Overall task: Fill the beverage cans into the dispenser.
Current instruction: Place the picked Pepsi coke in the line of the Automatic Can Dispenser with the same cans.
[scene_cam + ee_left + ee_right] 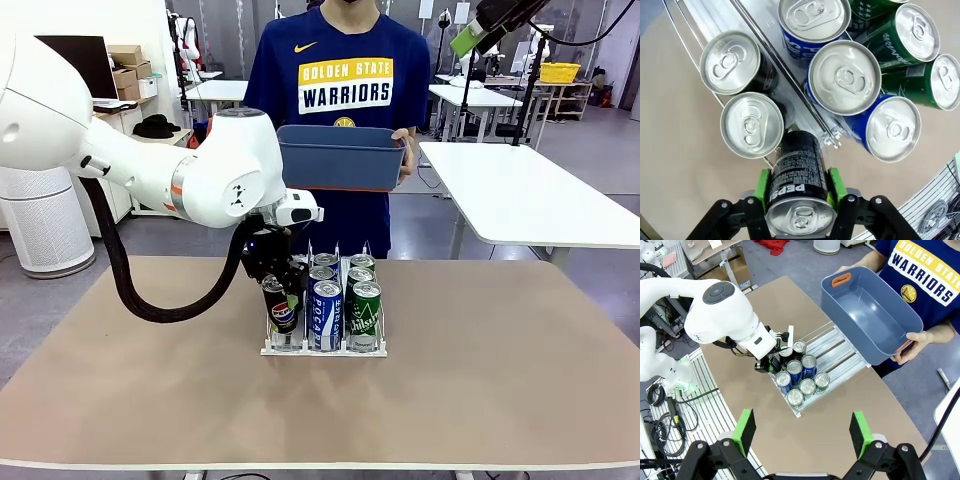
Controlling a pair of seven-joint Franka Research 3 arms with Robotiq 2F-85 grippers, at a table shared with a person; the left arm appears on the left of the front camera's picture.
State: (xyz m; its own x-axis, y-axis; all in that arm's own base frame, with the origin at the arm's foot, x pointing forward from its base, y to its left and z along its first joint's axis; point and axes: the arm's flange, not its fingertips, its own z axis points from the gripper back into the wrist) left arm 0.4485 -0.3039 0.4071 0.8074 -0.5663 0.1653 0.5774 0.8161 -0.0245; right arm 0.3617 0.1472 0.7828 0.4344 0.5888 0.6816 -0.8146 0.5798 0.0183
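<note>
Now the left end effector point(799, 192) is clamped on a black can point(797, 172), over the dispenser point(325, 350).

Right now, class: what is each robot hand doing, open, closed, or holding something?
Left hand: closed on a black can above the rack.
Right hand: open, holding nothing.

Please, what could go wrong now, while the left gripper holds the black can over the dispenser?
1. The left gripper holds the black can tilted, close to two standing cans; lowering it may knock them.
2. It sits over the wire edge of the dispenser; released here, it may catch on the wire or fall outside.
</note>
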